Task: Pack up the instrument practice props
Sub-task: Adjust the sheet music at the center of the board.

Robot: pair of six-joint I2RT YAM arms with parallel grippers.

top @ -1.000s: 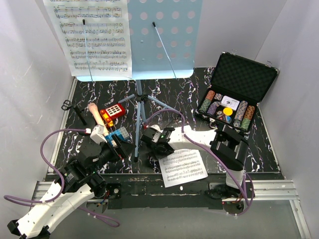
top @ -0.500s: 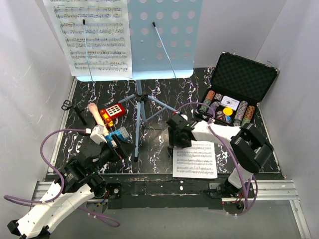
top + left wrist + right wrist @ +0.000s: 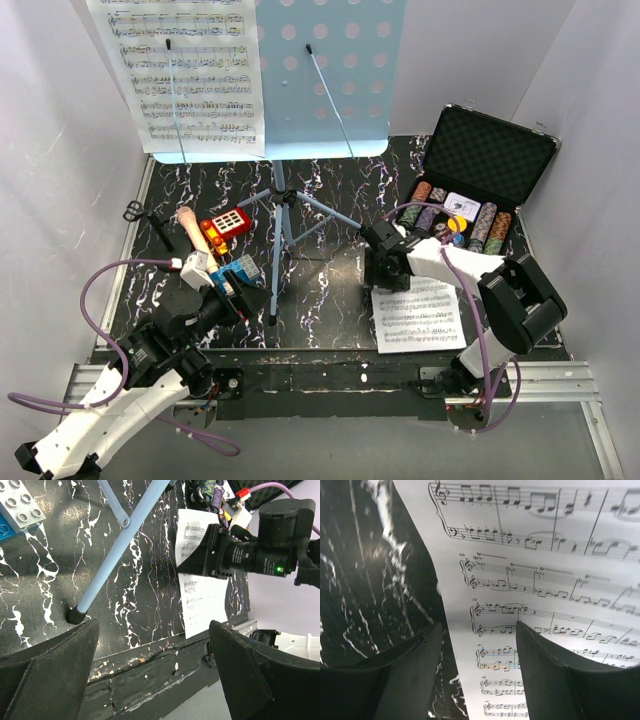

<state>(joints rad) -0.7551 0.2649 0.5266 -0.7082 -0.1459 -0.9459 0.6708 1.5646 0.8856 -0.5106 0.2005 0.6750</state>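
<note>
The right end effector (image 3: 385, 268) is being held low over the desk (image 3: 330, 195), fingers spread, with the left edge of a sheet-music page (image 3: 420, 318) between them. That page is lying near the desk's front edge. The left end effector (image 3: 240, 295) is being held wide apart beside a leg of the music stand (image 3: 320, 70), where a second page (image 3: 185, 75) is being propped.
</note>
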